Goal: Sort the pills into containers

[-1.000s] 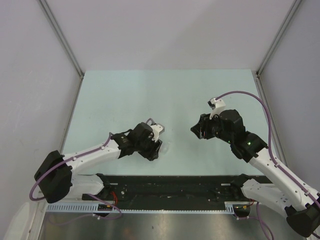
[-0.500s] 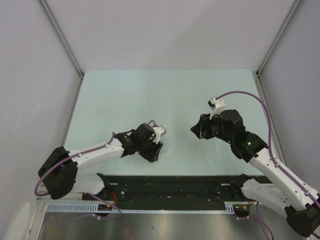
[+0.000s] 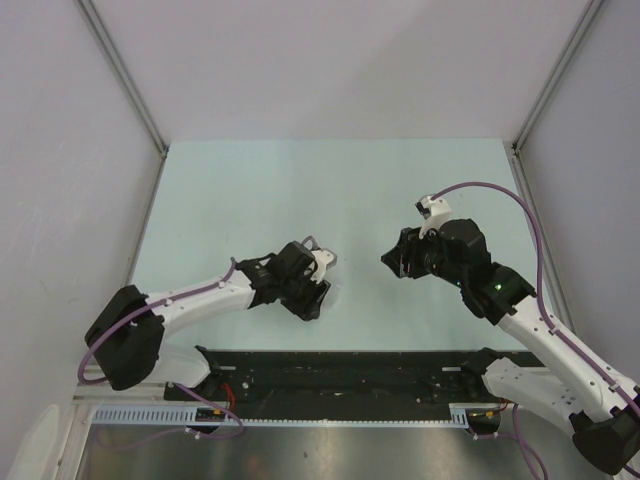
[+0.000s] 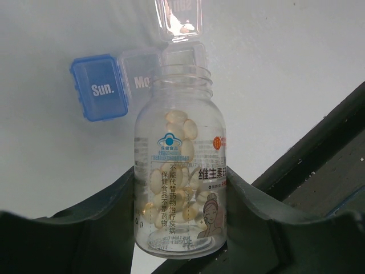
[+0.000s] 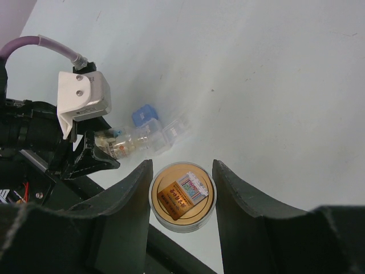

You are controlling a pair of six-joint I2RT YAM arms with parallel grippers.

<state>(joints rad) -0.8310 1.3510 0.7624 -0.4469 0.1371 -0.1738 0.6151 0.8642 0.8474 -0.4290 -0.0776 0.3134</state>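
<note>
Plainly it all turns on the line from the clear bottle [image 4: 181, 142] to the pill box [image 4: 140, 68]. The left pincer [image 4: 179, 194] is partly closed, clamping the bottle's lower body from both sides. The bottle's long axis runs straight out from the wrist, and its uncapped mouth points at the one compartment whose clear lid [image 4: 178, 17] stands open. That compartment sits two along from the blue lid [image 4: 100, 87] marked "Sun.". The pills [image 4: 177, 171] are heaped toward the base end of the bottle, away from the mouth, so I judge the bottle needs more tip before any slide out. Whether the mouth touches the box or hangs just short of it, I cannot tell from these views. The pill box lies close to the near edge of the surface [image 3: 330, 190], about midway along it, and the left arm is clearly the nearer one. It stretches low along that edge, with its wrist rolled in toward the middle. The right arm stands well apart toward the right edge, elbow up and lifted off the surface. Its right pincer [image 5: 182, 171] is half closed on the bottle's round orange-tan cap [image 5: 182, 197].
</note>
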